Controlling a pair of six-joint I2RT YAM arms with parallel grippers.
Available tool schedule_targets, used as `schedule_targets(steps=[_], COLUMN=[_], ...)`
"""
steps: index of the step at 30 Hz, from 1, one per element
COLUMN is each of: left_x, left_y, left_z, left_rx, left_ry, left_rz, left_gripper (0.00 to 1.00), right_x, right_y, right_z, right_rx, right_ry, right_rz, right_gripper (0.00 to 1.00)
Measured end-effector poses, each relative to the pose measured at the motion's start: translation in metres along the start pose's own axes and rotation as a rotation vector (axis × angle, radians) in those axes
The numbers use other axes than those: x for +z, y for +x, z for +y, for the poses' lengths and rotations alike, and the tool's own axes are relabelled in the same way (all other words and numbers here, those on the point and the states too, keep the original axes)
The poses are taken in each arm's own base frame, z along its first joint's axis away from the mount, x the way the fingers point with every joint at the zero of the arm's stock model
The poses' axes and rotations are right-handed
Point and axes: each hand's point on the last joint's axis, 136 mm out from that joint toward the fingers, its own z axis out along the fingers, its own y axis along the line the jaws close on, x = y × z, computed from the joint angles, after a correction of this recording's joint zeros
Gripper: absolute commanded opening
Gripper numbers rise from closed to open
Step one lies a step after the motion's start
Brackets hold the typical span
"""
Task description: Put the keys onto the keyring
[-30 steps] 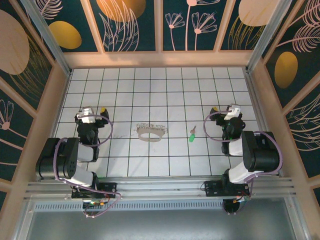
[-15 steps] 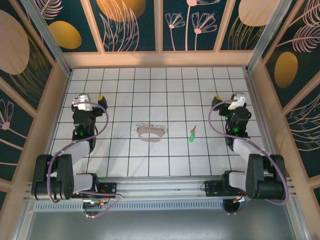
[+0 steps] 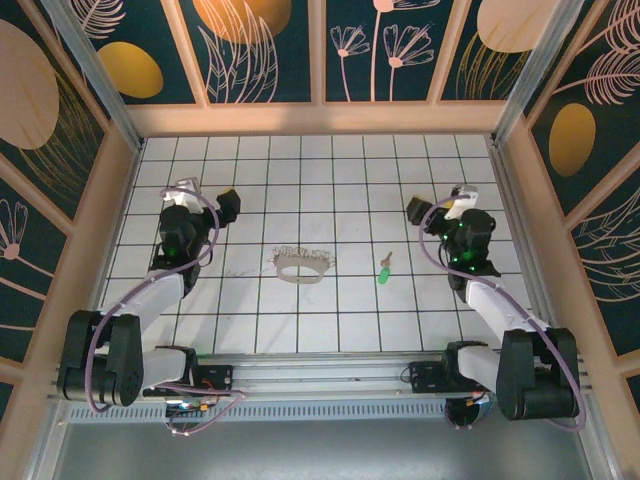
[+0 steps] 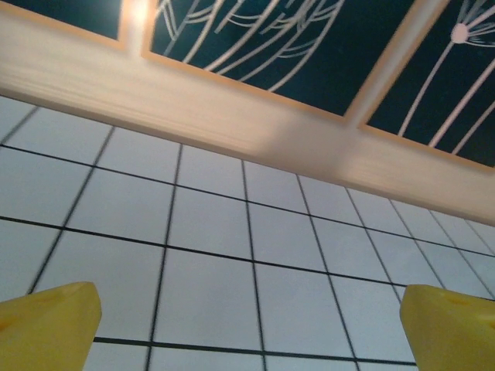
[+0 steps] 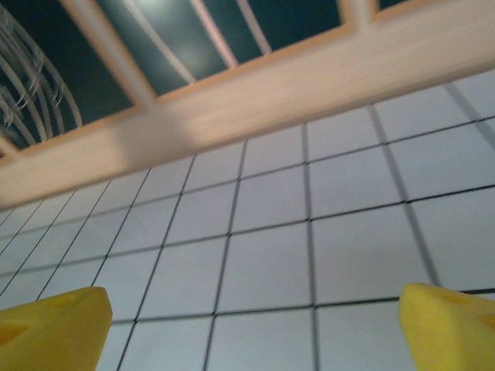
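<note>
Left tool [image 3: 207, 196]: jaws spread wide, holding nothing, over the left of the table [image 3: 350, 180]. Centre: keyring [image 3: 300, 277], a thin pale loop lying flat, with tiny silver keys [image 3: 300, 251] bunched at its far edge. It is probably light and springy, so pinch its bare near arc. To its right, lying apart: green-headed key [image 3: 383, 272], light and stiff, best gripped by the plastic head. Right tool [image 3: 437, 203]: open, empty.

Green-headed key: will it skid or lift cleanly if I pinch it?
The green-headed key lies flat on the smooth tiled table, so it probably skids when nudged. It looks small and thin, so it is likely light and rigid.
</note>
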Motion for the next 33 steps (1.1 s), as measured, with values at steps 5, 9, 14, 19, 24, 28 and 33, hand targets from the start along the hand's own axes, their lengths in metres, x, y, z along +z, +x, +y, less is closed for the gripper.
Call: schedule_targets(steps=[5, 9, 14, 19, 24, 28, 33], left_x=[-0.001, -0.001, -0.012, -0.022, -0.022, -0.026, -0.039], left_y=[0.002, 0.003, 0.006, 0.019, 0.039, 0.076, 0.126], left_z=[-0.002, -0.006, -0.010, -0.020, -0.032, -0.054, -0.081], left_rx=[-0.036, -0.085, -0.160, -0.213, -0.252, -0.232, -0.157], left_ry=[0.011, 0.032, 0.071, 0.146, 0.181, 0.189, 0.175], left_rz=[0.006, 0.016, -0.002, 0.026, 0.108, 0.231, 0.374], left_gripper=[0.99, 0.99, 0.98, 0.86, 0.83, 0.82, 0.81], right_x=[0.012, 0.019, 0.017, 0.015, 0.023, 0.030, 0.031], right_y=[0.045, 0.077, 0.109, 0.130, 0.145, 0.161, 0.184], right_z=[0.037, 0.067, 0.094, 0.109, 0.129, 0.140, 0.142], right_rx=[0.000, -0.022, -0.062, -0.099, -0.161, -0.231, -0.307], right_ry=[-0.093, -0.145, -0.178, -0.176, -0.172, -0.166, -0.152], right_rz=[0.166, 0.290, 0.390, 0.461, 0.513, 0.558, 0.609], right_gripper=[0.86, 0.83, 0.82, 0.81, 0.81, 0.80, 0.80])
